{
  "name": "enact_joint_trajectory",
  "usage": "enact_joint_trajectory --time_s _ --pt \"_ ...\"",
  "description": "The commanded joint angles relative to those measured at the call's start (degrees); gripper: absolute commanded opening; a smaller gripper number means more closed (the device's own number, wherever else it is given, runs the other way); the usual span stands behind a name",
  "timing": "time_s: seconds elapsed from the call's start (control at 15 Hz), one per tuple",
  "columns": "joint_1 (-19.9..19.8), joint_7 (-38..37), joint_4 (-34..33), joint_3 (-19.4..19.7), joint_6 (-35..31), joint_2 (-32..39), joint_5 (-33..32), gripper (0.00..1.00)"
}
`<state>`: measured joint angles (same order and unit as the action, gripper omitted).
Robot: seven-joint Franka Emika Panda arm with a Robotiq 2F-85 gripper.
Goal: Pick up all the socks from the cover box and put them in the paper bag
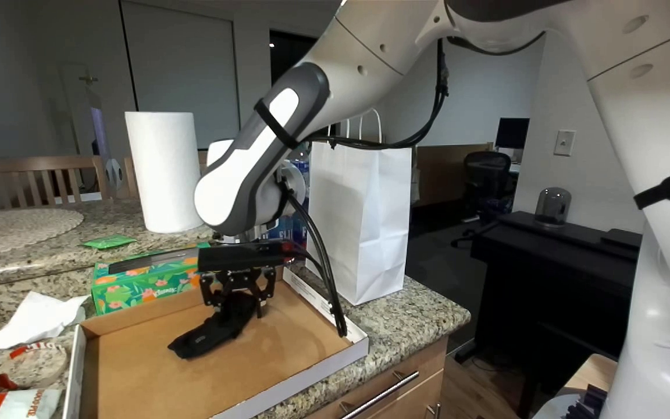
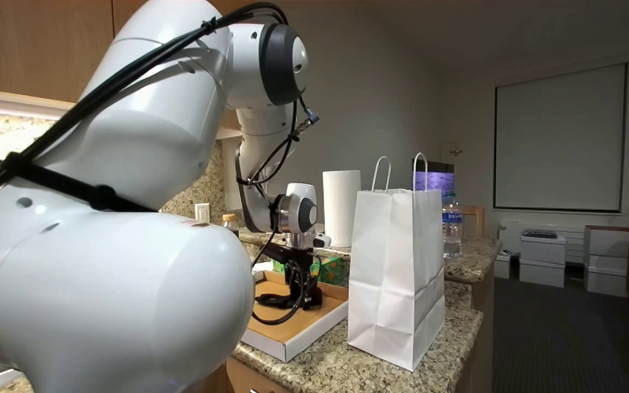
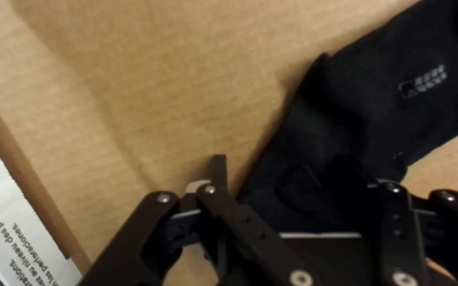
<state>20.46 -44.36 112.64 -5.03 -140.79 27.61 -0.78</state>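
Note:
A black sock (image 1: 210, 334) with a small pale logo lies in the shallow cover box (image 1: 297, 381). The sock also shows in the wrist view (image 3: 372, 99) and in an exterior view (image 2: 272, 300). My gripper (image 1: 235, 307) is low inside the box, pointing down, with its fingers apart on either side of one end of the sock. In the wrist view my gripper (image 3: 296, 171) is open; a gap shows between the left finger and the sock, while the right fingertip blends into the dark fabric. The white paper bag (image 1: 361, 221) stands upright beside the box, also seen in an exterior view (image 2: 385, 273).
A green flowered tissue box (image 1: 146, 285) stands against the box's back side. A paper towel roll (image 1: 163, 171) and a green packet (image 1: 109, 241) are on the raised ledge. A crumpled napkin (image 1: 29, 320) and a red-white packet (image 1: 12, 404) lie at the left. A drawer handle (image 1: 378, 396) sits below the counter edge.

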Motion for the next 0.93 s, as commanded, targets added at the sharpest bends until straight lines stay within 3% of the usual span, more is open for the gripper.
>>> enact_joint_trajectory --time_s 0.0,0.33,0.47,0.87 --pt "0.25 -1.30 -0.48 0.45 0.15 0.80 0.74 0.39" --pt "-0.13 -1.02 -0.40 0.42 0.38 0.35 1.38 0.07" --pt "-0.20 -0.59 0.34 0.18 0.16 -0.46 1.59 0.04" --pt "-0.14 0.52 4.90 -0.86 -1.99 -6.11 1.50 0.09"
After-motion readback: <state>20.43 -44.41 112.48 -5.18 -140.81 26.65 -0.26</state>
